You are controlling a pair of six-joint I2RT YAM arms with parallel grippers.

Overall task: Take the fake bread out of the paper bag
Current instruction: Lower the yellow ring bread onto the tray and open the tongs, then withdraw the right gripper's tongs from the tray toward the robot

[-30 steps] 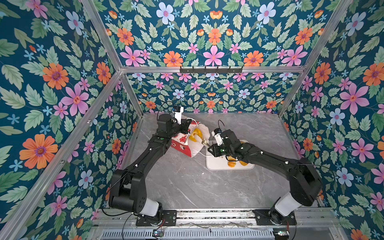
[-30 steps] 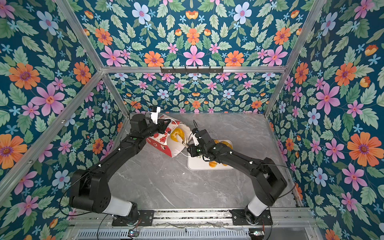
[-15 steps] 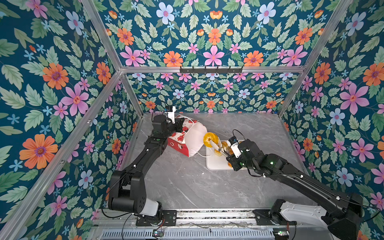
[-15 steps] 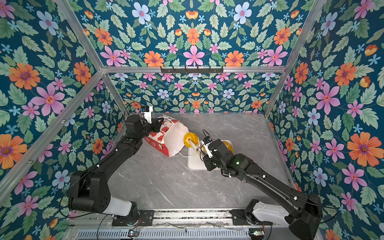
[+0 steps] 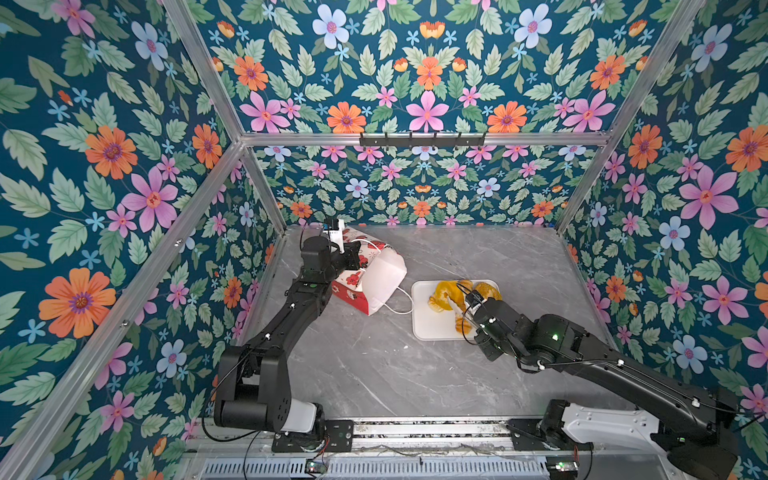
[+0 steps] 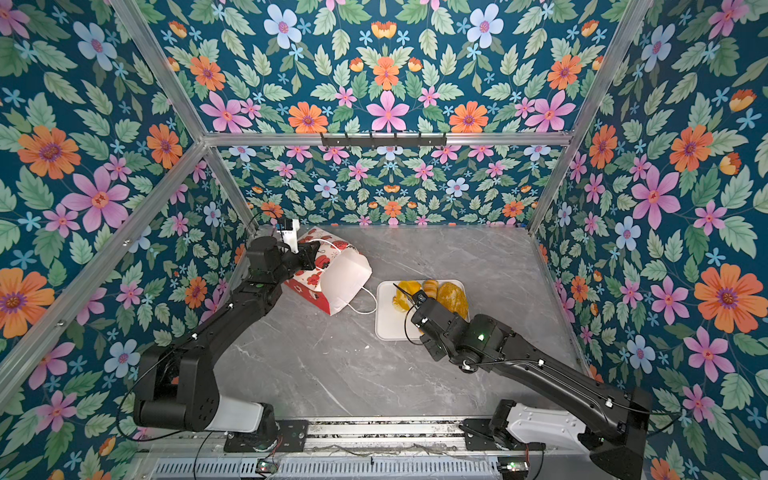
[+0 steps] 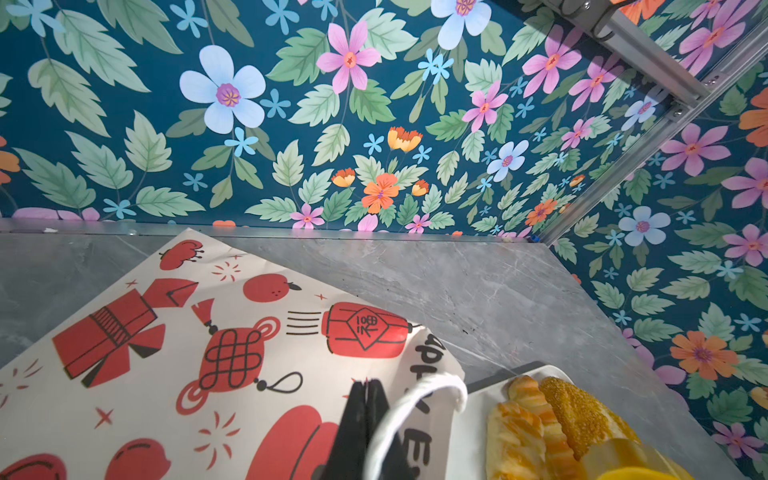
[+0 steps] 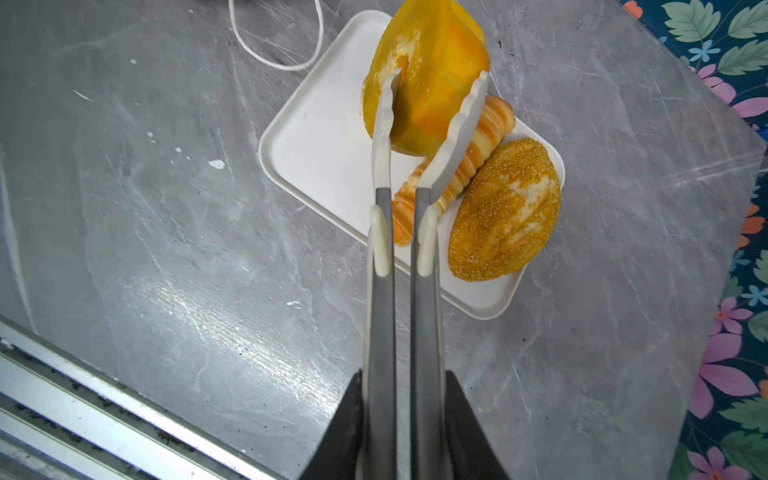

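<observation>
Red-and-white pictured paper bag (image 5: 374, 278), golden fake bread (image 5: 442, 297), white tray (image 5: 428, 328)

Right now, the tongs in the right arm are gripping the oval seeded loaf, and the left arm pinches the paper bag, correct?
Not quite: the tongs grip the glossy ring bun, as the right wrist view shows; the oval seeded loaf lies on the white tray. The left gripper does pinch the paper bag.
</observation>
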